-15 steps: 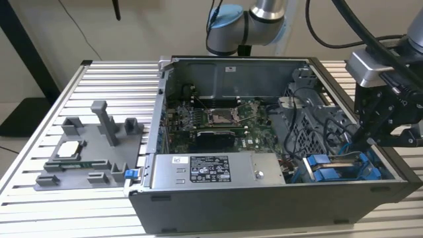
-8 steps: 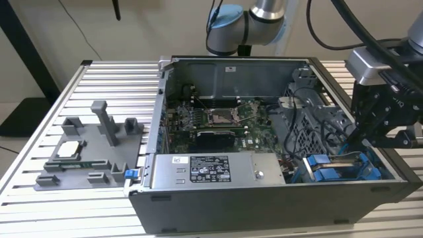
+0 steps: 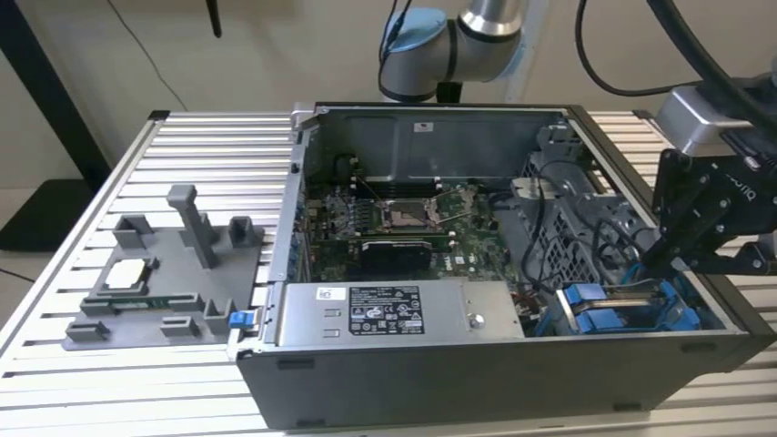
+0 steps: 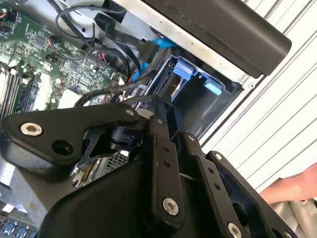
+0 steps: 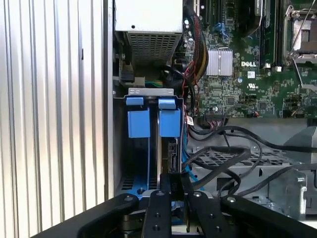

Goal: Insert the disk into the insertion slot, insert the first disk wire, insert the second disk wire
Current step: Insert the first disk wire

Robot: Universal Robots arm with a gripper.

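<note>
The open computer case (image 3: 486, 364) lies on a slatted table. At its near corner on the exterior view's right is the insertion slot (image 5: 151, 91), a grey metal bay with two blue tabs (image 5: 148, 121). The disk (image 5: 170, 151) stands on edge inside it, its blue carrier (image 3: 607, 319) showing. My gripper (image 3: 665, 264) reaches down into the bay. In both wrist views its fingers (image 5: 165, 186) are close together over the disk's end. A black disk wire (image 5: 218, 157) runs right up to the gripper (image 5: 174, 181) and seems pinched there (image 4: 166, 106). A blue-plugged wire (image 4: 148, 49) hangs loose nearby.
A grey labelled power-supply box (image 3: 388, 314) sits beside the bay, with the motherboard (image 3: 401, 218) behind it. A perforated metal cage (image 5: 233, 161) and a tangle of black cables (image 3: 570, 228) crowd the slot. A grey fixture (image 3: 170, 282) stands on the table. A person's hand (image 4: 292, 188) is close by.
</note>
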